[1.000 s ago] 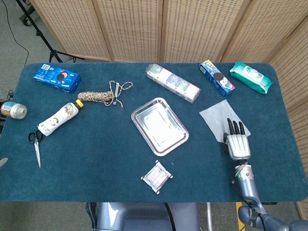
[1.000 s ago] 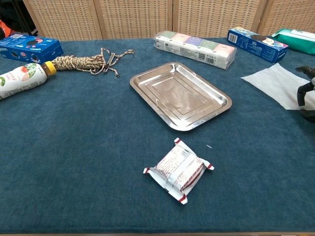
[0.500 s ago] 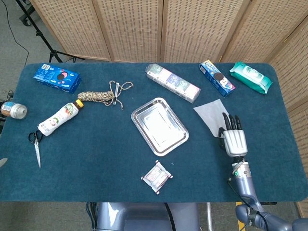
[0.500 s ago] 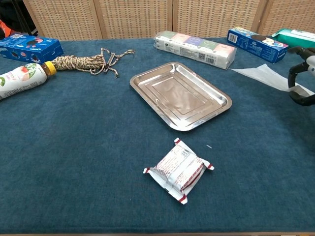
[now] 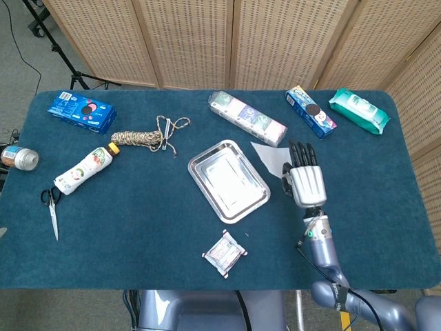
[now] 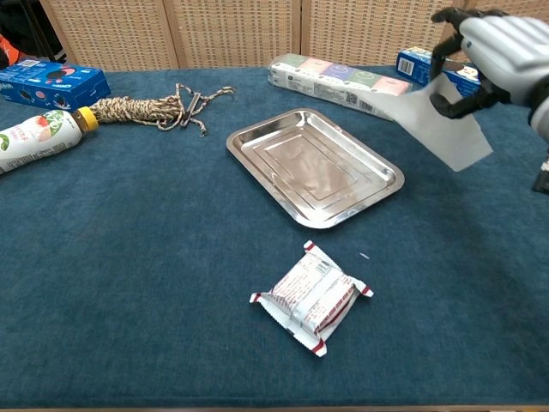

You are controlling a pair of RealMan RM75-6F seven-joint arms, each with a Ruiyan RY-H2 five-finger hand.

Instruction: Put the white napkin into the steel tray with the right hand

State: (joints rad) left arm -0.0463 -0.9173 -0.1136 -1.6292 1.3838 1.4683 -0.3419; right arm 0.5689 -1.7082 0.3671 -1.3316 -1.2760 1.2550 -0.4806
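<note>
Pinching the white napkin (image 6: 433, 123) between its fingers, the right hand (image 5: 305, 181) holds it lifted off the table, just right of the steel tray (image 5: 228, 181). No left hand shows in either view.

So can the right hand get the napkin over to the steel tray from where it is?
Probably yes. The right hand holds the white napkin up off the table, just beside the steel tray, and nothing stands between them; the tray is empty.
</note>
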